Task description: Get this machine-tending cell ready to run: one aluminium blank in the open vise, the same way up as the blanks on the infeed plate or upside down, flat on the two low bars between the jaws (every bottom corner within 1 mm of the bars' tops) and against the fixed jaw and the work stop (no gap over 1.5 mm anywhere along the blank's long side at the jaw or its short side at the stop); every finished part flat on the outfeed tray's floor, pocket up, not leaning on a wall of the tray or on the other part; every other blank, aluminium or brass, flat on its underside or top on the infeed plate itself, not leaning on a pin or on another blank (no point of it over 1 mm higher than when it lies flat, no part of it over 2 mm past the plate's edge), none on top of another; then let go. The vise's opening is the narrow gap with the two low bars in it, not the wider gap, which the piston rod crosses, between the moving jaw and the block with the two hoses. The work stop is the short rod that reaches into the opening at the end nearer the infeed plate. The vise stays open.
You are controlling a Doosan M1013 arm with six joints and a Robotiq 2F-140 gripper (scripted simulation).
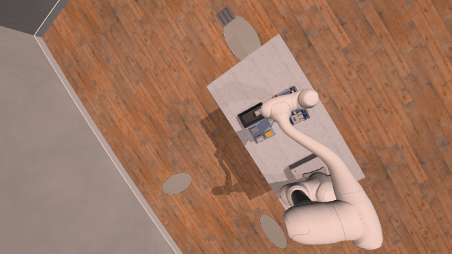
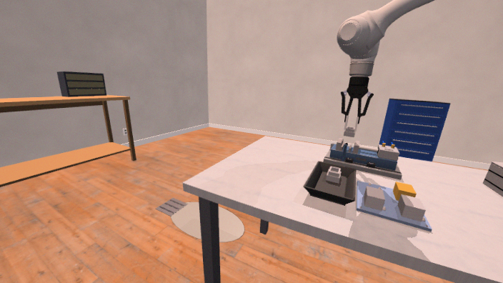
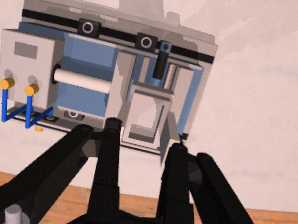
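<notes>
In the exterior view, going left to right, the black open-topped outfeed tray [image 1: 249, 120] [image 2: 330, 196] holds one silvery finished part [image 1: 257, 112] [image 2: 334, 176], apparently flat and pocket up; that placing looks done.

Next, the black two-finger gripper [image 2: 351, 124] [image 3: 146, 118] is pinching a second silvery part with a pocket [image 2: 349, 132] [image 3: 145, 116], hanging above the blue-and-grey vise [image 1: 300, 119] [image 2: 369, 161] [image 3: 90, 50]. It has yet to reach the tray, where it must lie flat without leaning on its neighbour. In the wrist view the dark work stop rod [image 3: 160, 65] shows beyond it; no blank can be made out in the opening.

Further right, the flat blue infeed plate [image 1: 264, 125] [image 2: 389, 205] carries a grey aluminium blank [image 1: 254, 129] [image 2: 374, 197], a yellow brass block [image 1: 268, 133] [image 2: 404, 187] and another grey block [image 1: 259, 138] [image 2: 411, 208]. Whether the brass sits truly flat I cannot tell. One aluminium blank must still be loaded against jaw and stop, then released.
</notes>
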